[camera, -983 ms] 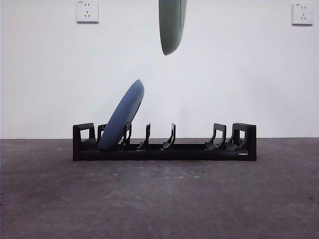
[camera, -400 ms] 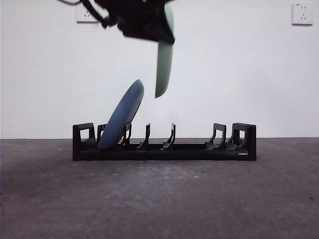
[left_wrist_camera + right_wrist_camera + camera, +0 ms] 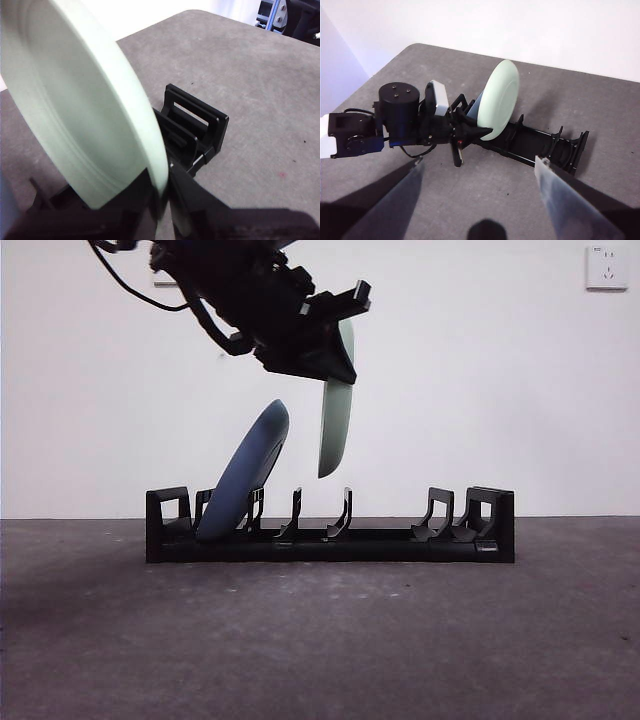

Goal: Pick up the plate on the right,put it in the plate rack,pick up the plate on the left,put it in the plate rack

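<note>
While the blue plate point(image 3: 245, 472) leans in the rack point(image 3: 330, 530), the left gripper point(image 3: 325, 360) clamps the green plate point(image 3: 335, 425) above it; the right gripper point(image 3: 480, 200) gapes, empty.

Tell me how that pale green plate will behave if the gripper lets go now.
Held on edge by the left gripper, the pale green plate hangs just above the plate rack, so it would likely drop and roll or tip. It looks rigid, keeping its shape. Its smooth surface probably slips easily.
</note>
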Tool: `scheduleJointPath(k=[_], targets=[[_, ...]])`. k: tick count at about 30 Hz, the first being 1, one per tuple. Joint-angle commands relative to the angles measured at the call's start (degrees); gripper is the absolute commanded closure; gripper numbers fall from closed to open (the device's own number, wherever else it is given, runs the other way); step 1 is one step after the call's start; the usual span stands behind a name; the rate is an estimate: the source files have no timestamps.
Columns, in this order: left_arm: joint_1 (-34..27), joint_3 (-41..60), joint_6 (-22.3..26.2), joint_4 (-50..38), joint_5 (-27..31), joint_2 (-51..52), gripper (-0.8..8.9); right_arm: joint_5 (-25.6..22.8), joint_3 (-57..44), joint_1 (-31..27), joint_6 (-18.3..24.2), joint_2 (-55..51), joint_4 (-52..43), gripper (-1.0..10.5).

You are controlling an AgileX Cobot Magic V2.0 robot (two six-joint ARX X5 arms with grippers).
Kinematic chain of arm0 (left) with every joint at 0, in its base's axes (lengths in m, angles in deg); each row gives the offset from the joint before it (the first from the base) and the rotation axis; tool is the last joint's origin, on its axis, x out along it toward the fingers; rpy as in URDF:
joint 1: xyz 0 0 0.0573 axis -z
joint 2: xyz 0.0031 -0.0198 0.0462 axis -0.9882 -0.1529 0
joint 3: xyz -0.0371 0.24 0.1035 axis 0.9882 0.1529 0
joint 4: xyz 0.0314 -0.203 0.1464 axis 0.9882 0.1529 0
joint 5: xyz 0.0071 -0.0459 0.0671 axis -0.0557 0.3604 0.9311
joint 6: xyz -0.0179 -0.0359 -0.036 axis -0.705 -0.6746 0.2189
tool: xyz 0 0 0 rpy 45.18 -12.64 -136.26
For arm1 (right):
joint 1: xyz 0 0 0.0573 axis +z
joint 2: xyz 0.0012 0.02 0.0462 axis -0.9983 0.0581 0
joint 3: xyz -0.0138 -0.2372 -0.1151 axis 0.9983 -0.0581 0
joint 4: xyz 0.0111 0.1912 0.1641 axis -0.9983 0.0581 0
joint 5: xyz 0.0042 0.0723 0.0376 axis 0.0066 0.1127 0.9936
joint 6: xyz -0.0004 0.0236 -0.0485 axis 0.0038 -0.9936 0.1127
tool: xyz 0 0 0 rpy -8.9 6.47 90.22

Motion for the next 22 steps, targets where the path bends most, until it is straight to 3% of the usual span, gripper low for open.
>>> scheduleJointPath(k=[1, 13, 22], targets=[[-0.2, -1.6, -0.1, -1.1, 0.2, -1.7, 8.22, 0.1, -0.5, 0.0, -0.1, 0.2, 1.4, 5.7], [-0.5, -2.1, 0.0, 0.1, 2.9, -8.9, 8.22, 0.1, -0.5, 0.0, 1.0, 0.5, 1.4, 5.7], [-0.5, -2.1, 4.7, 3.8, 6.4, -10.5, 8.22, 0.1, -0.5, 0.0, 1.3, 0.9, 1.4, 5.7]])
